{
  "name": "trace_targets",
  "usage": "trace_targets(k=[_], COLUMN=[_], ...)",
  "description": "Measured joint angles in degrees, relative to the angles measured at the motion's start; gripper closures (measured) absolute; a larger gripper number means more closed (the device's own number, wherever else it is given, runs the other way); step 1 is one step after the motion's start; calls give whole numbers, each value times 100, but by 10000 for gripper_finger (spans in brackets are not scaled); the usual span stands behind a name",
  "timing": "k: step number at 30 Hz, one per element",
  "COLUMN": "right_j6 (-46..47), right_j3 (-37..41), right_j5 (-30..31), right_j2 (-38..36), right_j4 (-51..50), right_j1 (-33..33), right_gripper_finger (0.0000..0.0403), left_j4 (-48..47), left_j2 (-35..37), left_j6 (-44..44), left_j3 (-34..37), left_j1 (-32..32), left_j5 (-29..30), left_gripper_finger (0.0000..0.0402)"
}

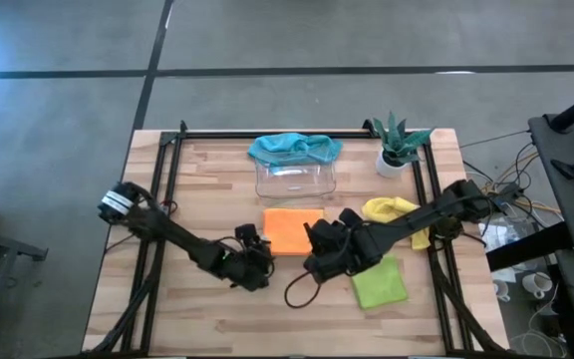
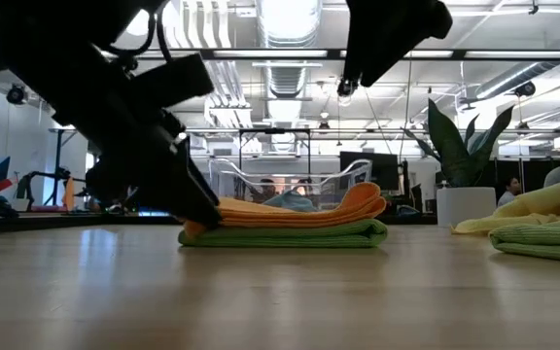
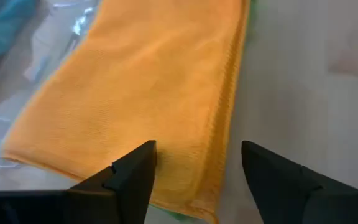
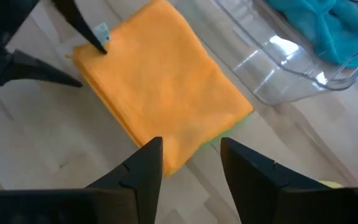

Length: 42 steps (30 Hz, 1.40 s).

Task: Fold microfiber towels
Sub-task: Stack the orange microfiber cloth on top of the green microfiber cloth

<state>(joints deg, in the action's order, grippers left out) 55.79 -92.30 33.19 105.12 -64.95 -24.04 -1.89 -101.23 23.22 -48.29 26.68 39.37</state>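
Nearest you, a folded lime green microfiber towel (image 1: 380, 282) lies alone. Your left gripper (image 3: 194, 177) and right gripper (image 4: 191, 158), both with fingers apart and empty, flank the folded orange microfiber towel (image 1: 292, 228) stacked on another green one. This fold still needs straightening; after that, reach the crumpled yellow microfiber towel (image 1: 395, 210), then the teal microfiber towel (image 1: 295, 148) draped over the clear plastic tray (image 1: 296, 180).

- The desk (image 1: 217, 319) is made of light wood planks with black rails along its sides.
- The floor (image 1: 58, 120) around it is grey, with dark lines across it.
- Long bright lights (image 2: 290, 15) hang from the ceiling, next to pipes.
- White cups (image 1: 538, 286) sit on the floor beside tangled cables (image 1: 511, 194).
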Motion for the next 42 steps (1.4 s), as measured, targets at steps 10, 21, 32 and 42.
trace_targets(k=[10,21,32,42], right_j6=[101,123,-564,-977], right_j3=[46,51,164,1186], right_j5=[0,-4,-334,-378], right_j2=[0,143,168,170], right_j4=[58,141,570,2576], right_j1=[-32,-32,-39,310], right_gripper_finger=[253,257,266,266], left_j4=[-4,-213,-1390,-1875], left_j2=[-188,-102,216,295], left_j6=[134,87,-1068,-2305], left_j3=[2,0,-552,-570], left_j1=[-7,-97,-273,-429], left_j5=[-16,-345,-341,-610], left_gripper_finger=[182,343,384,384])
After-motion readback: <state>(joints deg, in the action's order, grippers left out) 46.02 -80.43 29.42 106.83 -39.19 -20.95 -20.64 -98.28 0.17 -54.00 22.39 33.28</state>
